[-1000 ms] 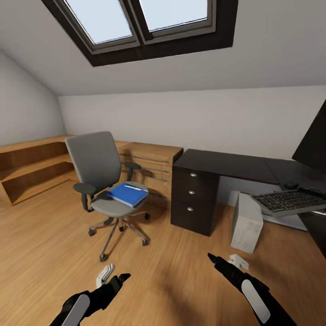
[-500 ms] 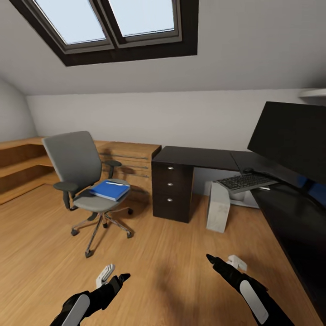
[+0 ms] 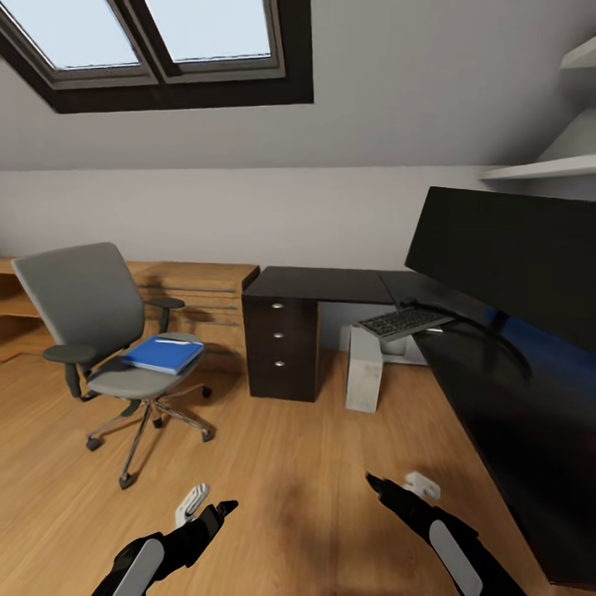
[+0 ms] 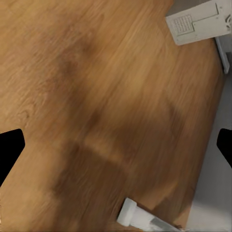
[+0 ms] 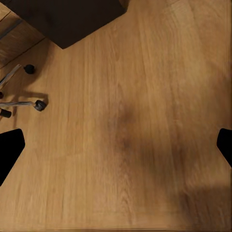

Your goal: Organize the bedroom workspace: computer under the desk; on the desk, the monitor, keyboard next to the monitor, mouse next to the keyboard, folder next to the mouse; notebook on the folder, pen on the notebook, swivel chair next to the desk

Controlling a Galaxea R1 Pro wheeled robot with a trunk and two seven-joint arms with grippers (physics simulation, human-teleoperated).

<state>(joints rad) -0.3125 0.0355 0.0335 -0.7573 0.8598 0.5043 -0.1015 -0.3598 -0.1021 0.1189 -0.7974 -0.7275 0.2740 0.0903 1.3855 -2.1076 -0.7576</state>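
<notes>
Black jaws of the left gripper (image 3: 217, 507) and right gripper (image 3: 374, 481) stand spread wide with nothing between them, low in the frame over the wood floor (image 3: 281, 463). At left centre the swivel chair (image 3: 99, 331) carries the blue folder (image 3: 163, 353) on its seat. Right of it stands the desk (image 3: 331, 285); the keyboard (image 3: 403, 321) juts past its edge, above the pale computer (image 3: 364, 379) on the floor. At right, the monitor (image 3: 513, 252) looms large.
</notes>
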